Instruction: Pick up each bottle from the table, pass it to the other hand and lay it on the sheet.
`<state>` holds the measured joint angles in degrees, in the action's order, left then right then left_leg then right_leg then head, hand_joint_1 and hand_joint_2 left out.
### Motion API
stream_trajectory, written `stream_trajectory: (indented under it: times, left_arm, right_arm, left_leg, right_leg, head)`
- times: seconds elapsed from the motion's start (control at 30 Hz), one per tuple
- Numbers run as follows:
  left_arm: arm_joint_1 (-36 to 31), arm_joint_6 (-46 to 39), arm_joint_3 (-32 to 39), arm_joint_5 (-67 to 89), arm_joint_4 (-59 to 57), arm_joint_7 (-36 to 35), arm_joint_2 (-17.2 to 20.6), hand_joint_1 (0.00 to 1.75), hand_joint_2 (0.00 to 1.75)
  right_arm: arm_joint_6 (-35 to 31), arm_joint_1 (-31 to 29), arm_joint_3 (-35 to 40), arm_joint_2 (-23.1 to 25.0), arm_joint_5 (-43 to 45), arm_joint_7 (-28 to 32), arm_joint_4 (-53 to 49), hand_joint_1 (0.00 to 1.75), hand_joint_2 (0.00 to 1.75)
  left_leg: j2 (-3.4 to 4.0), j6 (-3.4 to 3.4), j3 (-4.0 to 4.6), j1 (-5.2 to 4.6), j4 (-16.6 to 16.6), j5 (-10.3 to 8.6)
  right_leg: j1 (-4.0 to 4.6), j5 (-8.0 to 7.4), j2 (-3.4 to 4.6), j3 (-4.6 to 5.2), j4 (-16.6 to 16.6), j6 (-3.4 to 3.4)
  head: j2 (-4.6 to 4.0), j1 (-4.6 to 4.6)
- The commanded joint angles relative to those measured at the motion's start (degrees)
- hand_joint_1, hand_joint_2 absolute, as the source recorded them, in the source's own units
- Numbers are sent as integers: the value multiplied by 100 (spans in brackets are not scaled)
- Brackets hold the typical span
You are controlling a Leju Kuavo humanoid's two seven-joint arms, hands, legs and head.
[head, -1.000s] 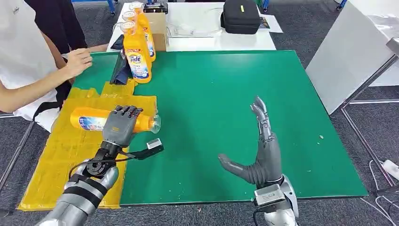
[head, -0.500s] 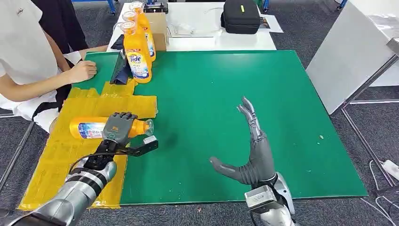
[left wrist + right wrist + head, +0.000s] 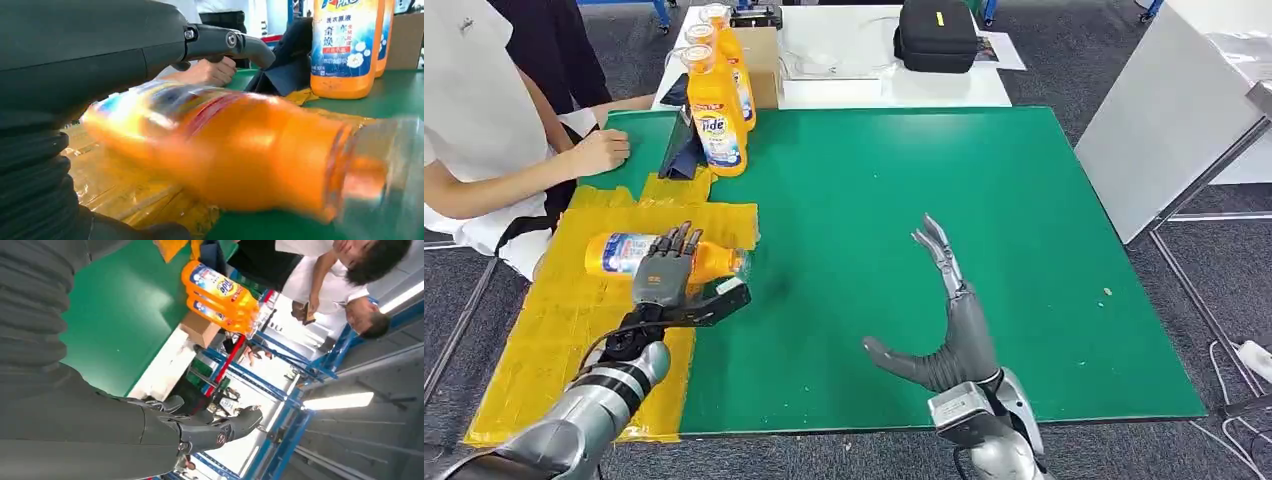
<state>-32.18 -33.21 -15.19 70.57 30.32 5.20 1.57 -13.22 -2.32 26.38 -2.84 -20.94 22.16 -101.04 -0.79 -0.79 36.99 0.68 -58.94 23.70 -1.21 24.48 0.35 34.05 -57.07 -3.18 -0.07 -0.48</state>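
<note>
- Left hand (image 3: 667, 277), lower left of the head view, now has its fingers spread above the bottle (image 3: 629, 252) instead of wrapped round it as they were a second ago; it looks released, with nothing in its grip.
- Bottle lies on its side on the yellow sheet (image 3: 544, 340), left of centre in the frame, cap end pointing toward the green mat (image 3: 924, 170). Half a second ago it sat slightly lower in the frame under closed fingers; since then it has shifted a little up and right.
- In the left wrist view the bottle (image 3: 225, 150) is smeared by motion blur, so it may be rolling or settling; I cannot tell whether any finger touches it.
- Right hand (image 3: 949, 330), lower centre-right of the frame, is open with fingers straight and thumb out, holding nothing; it has drifted a little left over the past second.
- Judgement: this bottle's lay-down appears done, and the risk is that it rolls off the sheet edge toward the mat.
- Upright bottles (image 3: 714, 110) stand in the upper left of the frame, beside a person's hand (image 3: 602, 150); they are likely next.
</note>
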Motion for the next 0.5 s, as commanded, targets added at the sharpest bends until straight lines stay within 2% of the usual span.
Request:
stream_trajectory:
  times: [0.03, 0.23, 0.33, 0.4, 0.47, 0.5]
  left_arm:
    - [121, -120, 127, 48, -287, 66, -118, 0, 175]
    - [121, -120, 127, 48, -287, 66, -118, 0, 175]
    - [245, -416, 147, -99, -31, 327, -172, 0, 175]
    - [450, -679, 187, -411, 429, 750, -218, 0, 175]
    - [1133, -679, 540, -825, 1990, 1578, -386, 0, 175]
    - [1428, -650, 422, -1241, 2630, 1842, -460, 0, 175]
  right_arm:
    - [28, -139, -17, 32, -40, -41, 527, 0, 175]
    - [28, -139, -17, 32, -40, -41, 527, 0, 175]
    - [41, -138, -32, 45, -77, -73, 595, 0, 175]
    - [16, -88, -66, 51, -84, -58, 608, 0, 175]
    - [-56, 82, -188, 33, -73, -57, 543, 0, 175]
    - [-33, 228, -320, 36, 105, -61, 454, 0, 175]
  left_leg:
    - [14, -1, -25, 1, 8, 6]
    - [11, -1, -26, 1, 7, 7]
    - [9, -1, -21, -1, 8, 4]
    - [7, -1, -22, 0, 8, 4]
    - [6, -2, -21, -1, 9, 5]
    - [8, -3, -27, 1, 9, 8]
  right_leg:
    - [4, 1, 8, -23, 12, 9]
    - [4, 2, 7, -25, 9, 11]
    - [2, 1, 5, -20, 8, 9]
    - [2, 1, 5, -22, 9, 9]
    - [1, 2, 3, -21, 11, 8]
    - [4, 4, 3, -28, 14, 10]
  head:
    - [0, 0]
    - [0, 0]
    - [0, 0]
    - [0, 0]
    - [0, 0]
    - [0, 0]
